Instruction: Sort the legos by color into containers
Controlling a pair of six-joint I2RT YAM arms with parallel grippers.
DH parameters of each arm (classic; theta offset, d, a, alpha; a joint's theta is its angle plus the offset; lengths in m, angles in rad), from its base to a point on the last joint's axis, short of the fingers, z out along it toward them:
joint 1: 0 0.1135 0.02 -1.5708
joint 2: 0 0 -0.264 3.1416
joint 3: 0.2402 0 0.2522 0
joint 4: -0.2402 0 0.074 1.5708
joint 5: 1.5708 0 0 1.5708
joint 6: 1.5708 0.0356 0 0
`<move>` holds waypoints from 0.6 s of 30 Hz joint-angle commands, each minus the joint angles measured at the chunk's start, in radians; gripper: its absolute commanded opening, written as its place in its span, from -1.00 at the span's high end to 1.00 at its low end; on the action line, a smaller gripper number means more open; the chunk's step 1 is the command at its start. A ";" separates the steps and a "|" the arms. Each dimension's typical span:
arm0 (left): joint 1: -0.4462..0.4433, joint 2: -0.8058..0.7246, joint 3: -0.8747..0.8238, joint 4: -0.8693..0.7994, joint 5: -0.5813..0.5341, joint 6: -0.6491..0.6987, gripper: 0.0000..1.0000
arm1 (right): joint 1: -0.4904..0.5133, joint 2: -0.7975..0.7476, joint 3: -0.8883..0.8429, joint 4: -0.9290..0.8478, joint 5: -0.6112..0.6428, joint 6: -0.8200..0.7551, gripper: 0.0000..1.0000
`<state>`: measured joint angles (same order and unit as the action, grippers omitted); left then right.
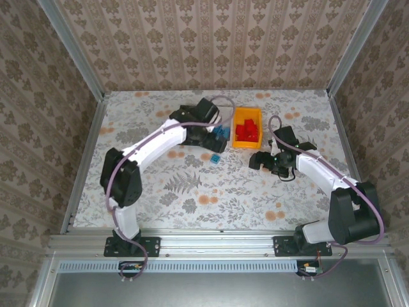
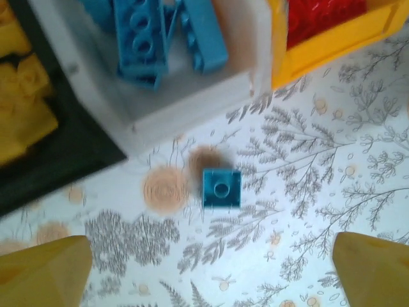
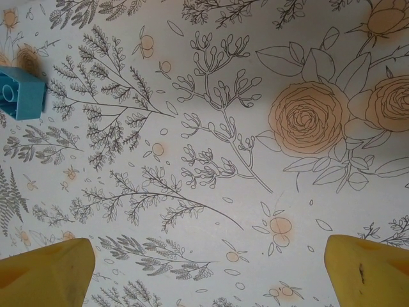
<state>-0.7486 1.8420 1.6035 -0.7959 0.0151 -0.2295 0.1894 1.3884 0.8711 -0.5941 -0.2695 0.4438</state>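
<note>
Jaws of my left gripper (image 2: 211,272) and right gripper (image 3: 208,272) stand spread wide, both empty. A small, square plastic blue brick (image 2: 222,188) lies near the white bin (image 2: 192,105).

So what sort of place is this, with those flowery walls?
Probably a small robot test booth, not a home: a left arm and right arm bolted to a metal rail, patterned panels boxing in the table, red legos in a bin.

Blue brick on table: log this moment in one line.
left gripper open | right gripper open | blue brick on table, outside white bin
</note>
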 commanded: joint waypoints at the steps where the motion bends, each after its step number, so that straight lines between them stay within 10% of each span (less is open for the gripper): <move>1: -0.038 -0.074 -0.208 0.107 -0.069 -0.038 -1.00 | -0.004 -0.003 -0.011 -0.017 -0.011 -0.010 -0.88; 18: -0.084 0.116 -0.187 0.247 -0.084 -0.031 -0.96 | -0.004 0.039 -0.026 -0.017 -0.016 0.028 -0.91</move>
<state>-0.8364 1.9339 1.3621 -0.5602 -0.0498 -0.2916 0.1894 1.4456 0.8589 -0.5907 -0.2771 0.4557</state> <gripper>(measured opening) 0.982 0.955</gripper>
